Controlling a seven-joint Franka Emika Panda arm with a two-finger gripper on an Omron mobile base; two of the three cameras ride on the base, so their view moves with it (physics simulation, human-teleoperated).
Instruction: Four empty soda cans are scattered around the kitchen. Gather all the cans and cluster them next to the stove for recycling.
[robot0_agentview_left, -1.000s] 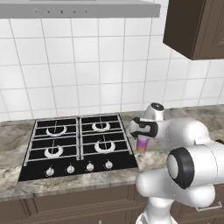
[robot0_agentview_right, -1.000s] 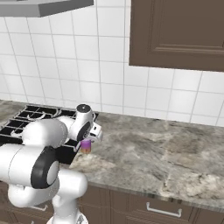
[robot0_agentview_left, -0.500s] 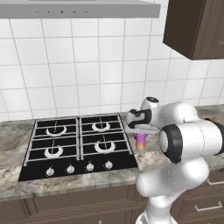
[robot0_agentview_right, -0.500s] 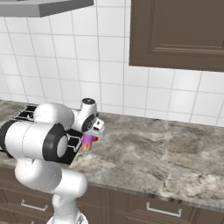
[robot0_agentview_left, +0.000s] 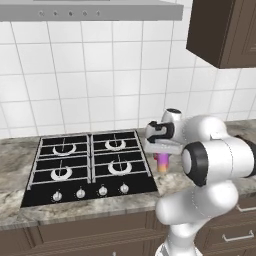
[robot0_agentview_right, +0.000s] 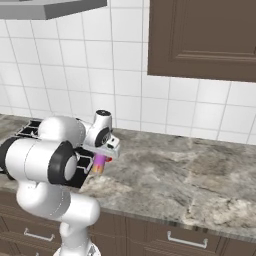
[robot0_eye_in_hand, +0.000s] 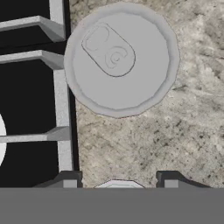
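Broadly, the grey stone counter (robot0_agentview_left: 15, 150) carries the stove (robot0_agentview_left: 90, 165), and the white arm (robot0_agentview_left: 215, 160) is bent over the stove's right edge. Under the hand a purple can (robot0_agentview_left: 162, 161) with a tan band is seen upright, just beside the cooktop – the spot the task names. From the hand camera the same can (robot0_eye_in_hand: 120, 59) is seen end-on, silver top and tab up, standing on the stone just beside the grate.

The gripper (robot0_eye_in_hand: 119, 178) is set narrowly, its finger tips (robot0_eye_in_hand: 168, 179) flanking a pale rounded edge at about the can's own width. Whether the pads actually press on it cannot be told, since the contact is cut off at the picture's bottom.

An empty can is judged light, thin-walled and smooth, so it is easily dented or tipped. It is best taken across the mid-body with a gentle squeeze, not by the rim.

Compared with a second ago, the hand and the purple can are found in nearly the same place, and the arm's elbow has stayed much the same – its large dark joint still faces the left base camera.
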